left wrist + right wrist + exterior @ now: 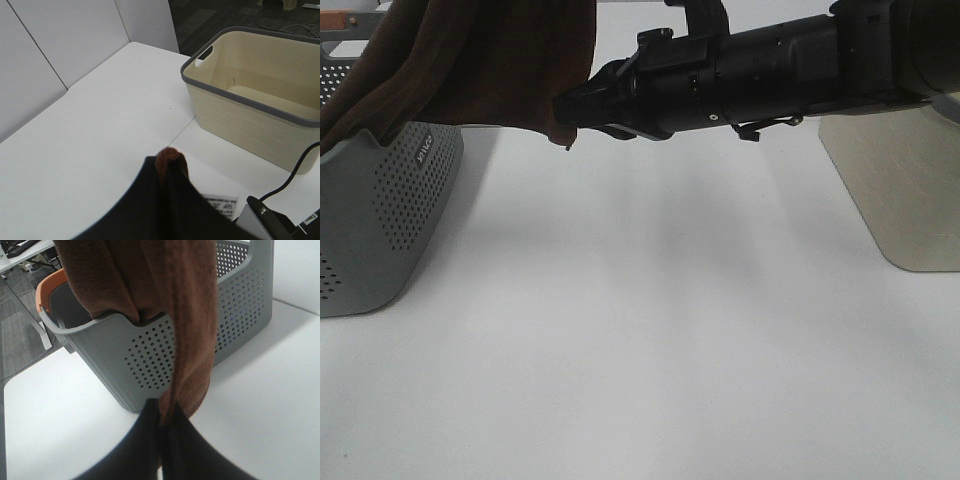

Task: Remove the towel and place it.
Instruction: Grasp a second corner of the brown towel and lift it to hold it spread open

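The dark brown towel (470, 60) hangs down from above the exterior high view's top edge and drapes over the rim of a grey perforated basket (380, 220). My right gripper (568, 108) reaches across to the left and is shut on the towel's lower edge. In the right wrist view the towel (185, 315) trails out of the grey basket (150, 355) and runs down between the closed fingers of the right gripper (164, 422). My left gripper (169, 167) is shut on a small fold of the towel (170, 156). It is out of the exterior high view.
A beige basket with a grey rim (240, 95) stands empty on the white table, at the right in the exterior high view (900, 190). An orange part (45, 287) shows on the grey basket's far rim. A black cable (295, 175) runs beside the beige basket.
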